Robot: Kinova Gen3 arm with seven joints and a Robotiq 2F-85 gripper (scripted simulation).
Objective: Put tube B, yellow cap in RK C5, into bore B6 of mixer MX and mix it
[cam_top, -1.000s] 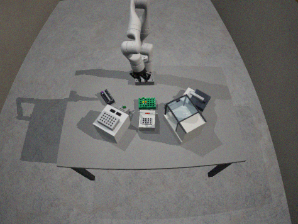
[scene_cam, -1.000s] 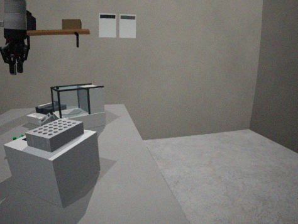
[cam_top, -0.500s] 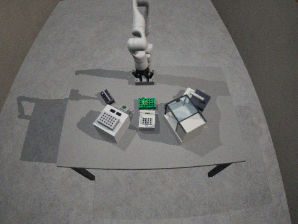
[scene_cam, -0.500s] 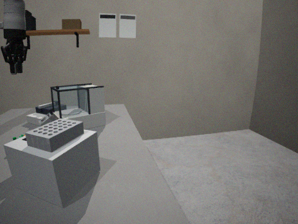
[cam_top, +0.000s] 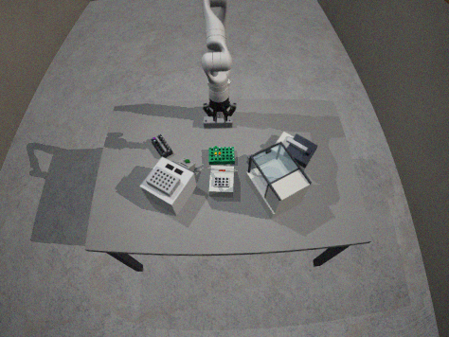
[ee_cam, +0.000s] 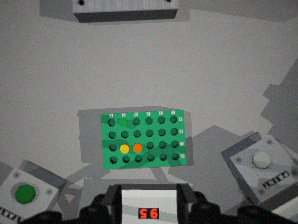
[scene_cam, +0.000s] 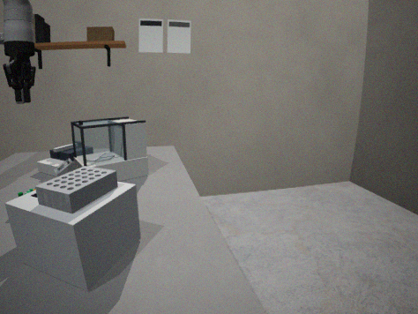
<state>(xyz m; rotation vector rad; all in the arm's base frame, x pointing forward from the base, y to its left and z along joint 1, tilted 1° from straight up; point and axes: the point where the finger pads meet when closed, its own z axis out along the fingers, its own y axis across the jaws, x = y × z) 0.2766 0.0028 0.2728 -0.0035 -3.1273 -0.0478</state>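
The black gripper (cam_top: 218,117) (scene_cam: 23,98) (ee_cam: 149,201) hangs at upper left in the exterior view, fingers parted part way, grasping nothing; yellow-capped tube B (cam_top: 216,153) (ee_cam: 124,149) sits in the green rack (cam_top: 222,163) (ee_cam: 106,165) at the wrist view's centre, beside an orange cap (ee_cam: 137,148); the mixer (cam_top: 174,203) (scene_cam: 44,234) stands left of centre in the top view

Arm swings across — elbow toward the balance!
The arm (cam_top: 216,62) (scene_cam: 18,22) now runs straighter, its elbow shifted toward the balance (cam_top: 293,186) (scene_cam: 136,140) (ee_cam: 244,174) — and the gripper (cam_top: 218,118) (scene_cam: 23,101) (ee_cam: 149,201) has turned squarer.
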